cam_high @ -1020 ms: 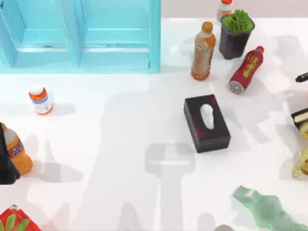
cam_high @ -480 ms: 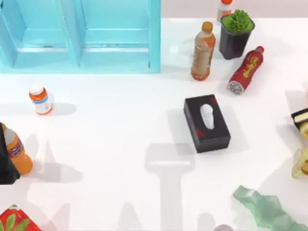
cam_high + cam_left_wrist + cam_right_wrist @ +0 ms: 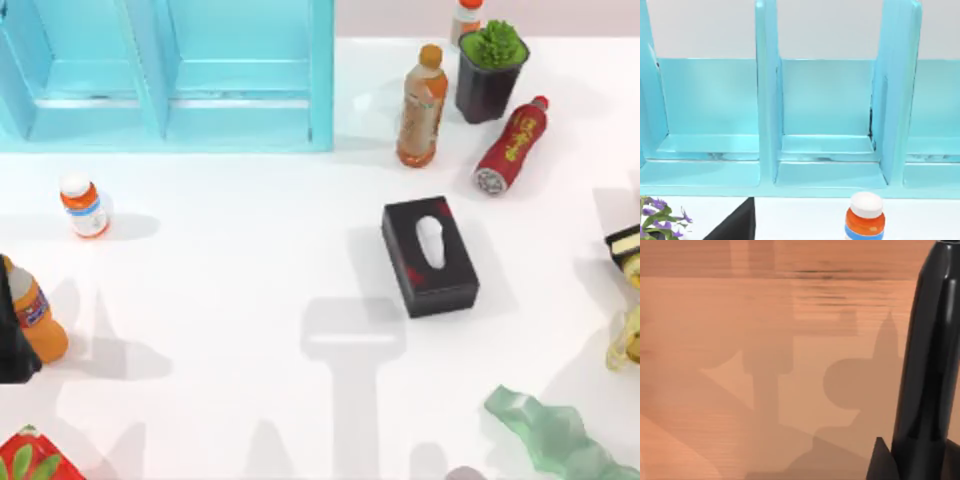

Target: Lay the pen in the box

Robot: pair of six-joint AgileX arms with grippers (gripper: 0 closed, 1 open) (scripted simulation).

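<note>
The pen [image 3: 927, 365] is a glossy black shaft standing close in the right wrist view, with brown wooden floor behind it. A dark finger [image 3: 879, 463] of my right gripper sits against its lower end, so the gripper is shut on the pen, off the table's right side. The box [image 3: 240, 120] is pale blue with upright dividers and stands at the table's back left. The left wrist view faces the box's [image 3: 830, 175] open compartments, which hold nothing.
A black tissue box [image 3: 430, 255] lies mid-table. Behind it are a tea bottle [image 3: 421, 105], a fallen red bottle [image 3: 510, 146] and a potted plant [image 3: 490, 70]. A small white-capped bottle [image 3: 84, 205] and an orange bottle [image 3: 35, 315] stand at the left. A green crumpled shape [image 3: 550, 435] lies front right.
A black tip at the right edge of the top view has left that view. The broad arm shadows across the middle of the table have gone.
</note>
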